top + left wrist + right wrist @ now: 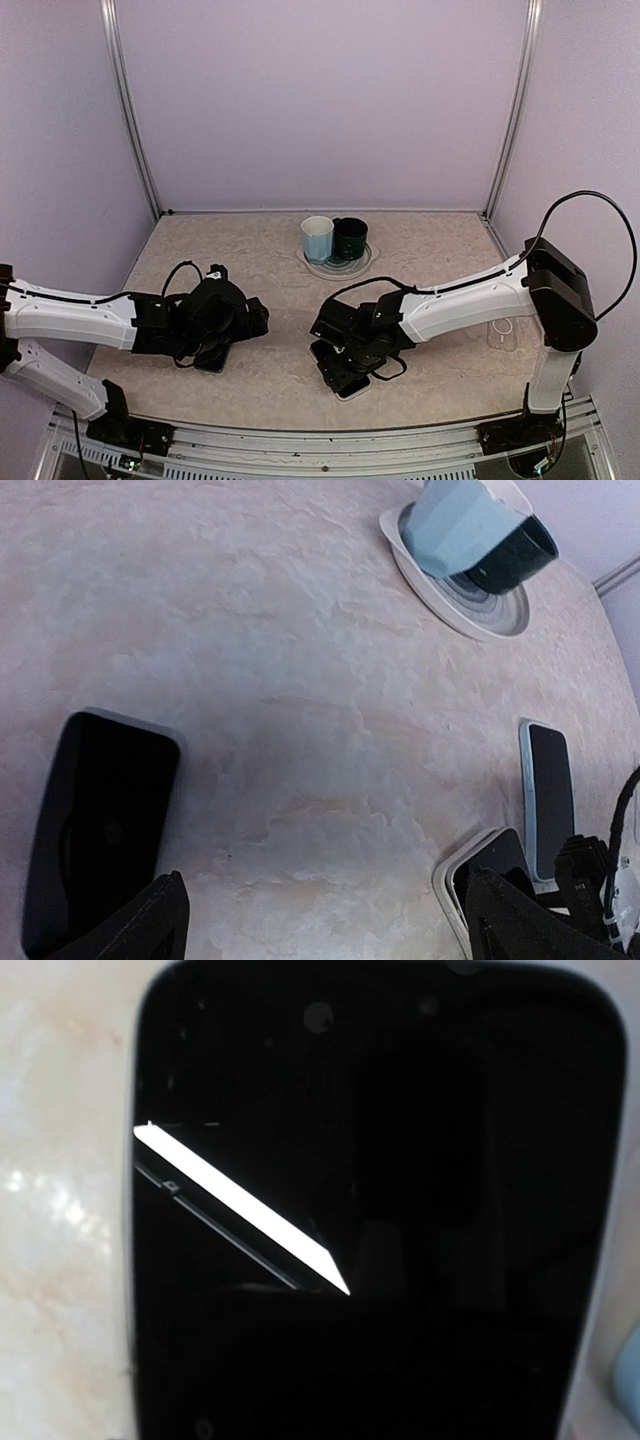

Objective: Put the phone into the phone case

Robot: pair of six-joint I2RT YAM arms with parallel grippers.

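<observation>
A black phone case [100, 830] lies flat on the table, just left of my left gripper [340, 930]. That gripper is open, with only bare table between its fingers. From above, the case [213, 358] peeks out under the left gripper [252, 320]. A phone [370, 1210] with a black screen and a pale rim fills the right wrist view, very close. It lies at the front centre [352, 388], under my right gripper [345, 365]. The right gripper's fingers do not show against the dark screen.
A black slab with a light blue rim, like a second phone [548, 800], lies beside the pale-rimmed phone [490, 855]. A light blue cup [317, 238] and a dark green cup [350, 238] stand on a white plate [340, 268] at the back. A clear case-like piece [500, 333] lies far right.
</observation>
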